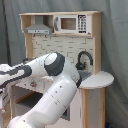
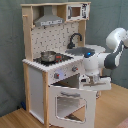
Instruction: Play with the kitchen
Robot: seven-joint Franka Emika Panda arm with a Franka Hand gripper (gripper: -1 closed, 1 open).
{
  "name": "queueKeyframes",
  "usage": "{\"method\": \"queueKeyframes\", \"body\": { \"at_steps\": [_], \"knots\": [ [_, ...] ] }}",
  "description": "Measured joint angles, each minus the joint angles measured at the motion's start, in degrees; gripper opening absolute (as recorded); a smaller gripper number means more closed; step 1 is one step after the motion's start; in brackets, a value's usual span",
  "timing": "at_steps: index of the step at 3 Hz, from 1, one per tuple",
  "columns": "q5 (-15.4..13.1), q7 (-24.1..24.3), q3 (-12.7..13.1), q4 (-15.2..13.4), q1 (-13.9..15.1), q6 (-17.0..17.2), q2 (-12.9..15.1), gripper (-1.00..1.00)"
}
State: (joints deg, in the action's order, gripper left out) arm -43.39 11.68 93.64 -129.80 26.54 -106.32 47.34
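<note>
One toy kitchen (image 2: 55, 75), one small pot (image 2: 48, 56) on its stove, one oven door (image 2: 70, 106) hanging open below the gripper (image 2: 95, 82); whether the gripper is clenched, I cannot tell.

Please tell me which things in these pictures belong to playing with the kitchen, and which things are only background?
Belong to the job:
- toy kitchen
- oven door, hanging open
- small pot on the stove
- black faucet
- gripper by the oven door

Only background:
- grey curtain
- wooden floor
</note>
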Motion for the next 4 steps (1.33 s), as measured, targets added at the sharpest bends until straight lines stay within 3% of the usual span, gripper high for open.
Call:
{"method": "queueKeyframes", "body": {
  "at_steps": [2,3,4],
  "knots": [
    [-1.13,5.80,-4.12,3.58,-8.62,-0.98,-0.11,-1.00],
    [-1.76,10.69,-2.22,3.65,-9.25,1.19,-0.32,-1.00],
    [-2.60,13.74,1.32,4.03,-7.96,5.16,-0.37,-1.00]
  ]
}}
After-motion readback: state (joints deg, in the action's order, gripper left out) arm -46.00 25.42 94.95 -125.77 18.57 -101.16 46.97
